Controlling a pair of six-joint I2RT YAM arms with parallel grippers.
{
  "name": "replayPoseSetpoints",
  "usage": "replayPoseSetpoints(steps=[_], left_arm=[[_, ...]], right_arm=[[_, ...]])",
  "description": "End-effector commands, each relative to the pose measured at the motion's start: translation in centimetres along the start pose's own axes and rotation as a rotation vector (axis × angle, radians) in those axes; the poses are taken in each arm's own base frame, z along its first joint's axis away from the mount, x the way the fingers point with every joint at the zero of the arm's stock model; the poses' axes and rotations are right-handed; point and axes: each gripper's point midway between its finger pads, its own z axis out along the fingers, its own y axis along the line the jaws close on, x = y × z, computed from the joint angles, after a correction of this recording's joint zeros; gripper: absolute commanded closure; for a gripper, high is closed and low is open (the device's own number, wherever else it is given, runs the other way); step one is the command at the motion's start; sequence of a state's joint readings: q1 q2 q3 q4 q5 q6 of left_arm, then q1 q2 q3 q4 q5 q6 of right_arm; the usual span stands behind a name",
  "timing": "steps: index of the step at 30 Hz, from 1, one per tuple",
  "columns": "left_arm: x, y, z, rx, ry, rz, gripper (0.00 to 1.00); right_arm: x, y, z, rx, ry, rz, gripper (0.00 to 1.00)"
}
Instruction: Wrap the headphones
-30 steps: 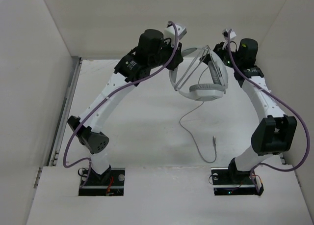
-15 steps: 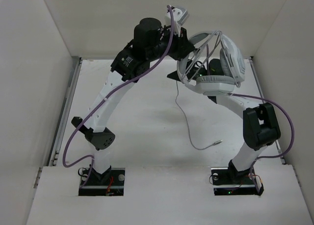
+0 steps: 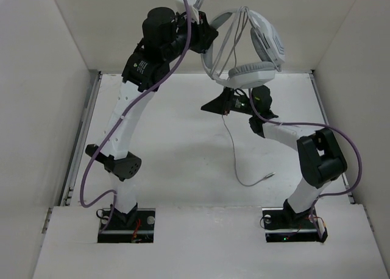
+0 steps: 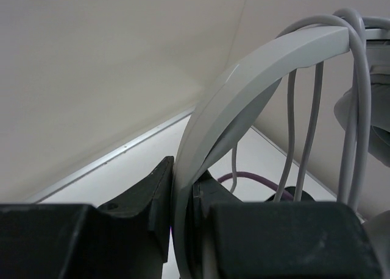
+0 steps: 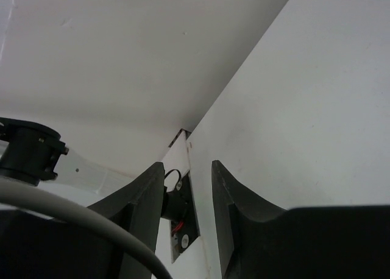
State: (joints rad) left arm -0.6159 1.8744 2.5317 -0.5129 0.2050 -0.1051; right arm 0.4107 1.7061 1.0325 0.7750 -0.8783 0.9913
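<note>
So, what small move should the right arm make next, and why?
Probably move the open right gripper onto the loose cable and shut. The left gripper holds the headphones aloft, loops already lie over the headband, and the rest hangs to the table.

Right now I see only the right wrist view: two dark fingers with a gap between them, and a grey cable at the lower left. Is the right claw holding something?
Observer: No. The left claw has the headphones, shut on the headband.
Operator: Where are they from my claw?
Observer: In the top view they are held up off the table, higher than your right claw.
Operator: Is any cable wrapped already?
Observer: The left wrist view shows several strands of cable hung over the headband.
Operator: And the free end?
Observer: It trails down to the table, and the plug lies there.
</note>
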Motion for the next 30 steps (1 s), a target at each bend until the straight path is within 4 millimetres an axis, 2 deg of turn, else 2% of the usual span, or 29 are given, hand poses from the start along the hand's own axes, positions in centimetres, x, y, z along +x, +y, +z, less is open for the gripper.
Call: replayPoseSetpoints(steps=[1, 11, 16, 30], left_arm=[[-8.2, 0.0, -2.4, -0.013, -0.258, 0.012, 0.99], [-11.8, 6.3, -3.8, -0.245, -0.403, 0.003, 0.99], [-12.8, 9.2, -4.7, -0.362, -0.452, -0.012, 0.98], [-13.7, 16.6, -7.4, -0.7, -0.528, 0.041, 0.99]], right_arm=[[-0.8, 2.5, -0.5, -0.054, -0.035, -0.073, 0.57], [1.7, 2.5, -0.3, -0.057, 0.009, -0.052, 0.57], [2.9, 2.8, 0.0, -0.069, 0.036, -0.056, 0.58], [6.6, 6.3, 1.5, -0.178, 0.171, -0.102, 0.62]])
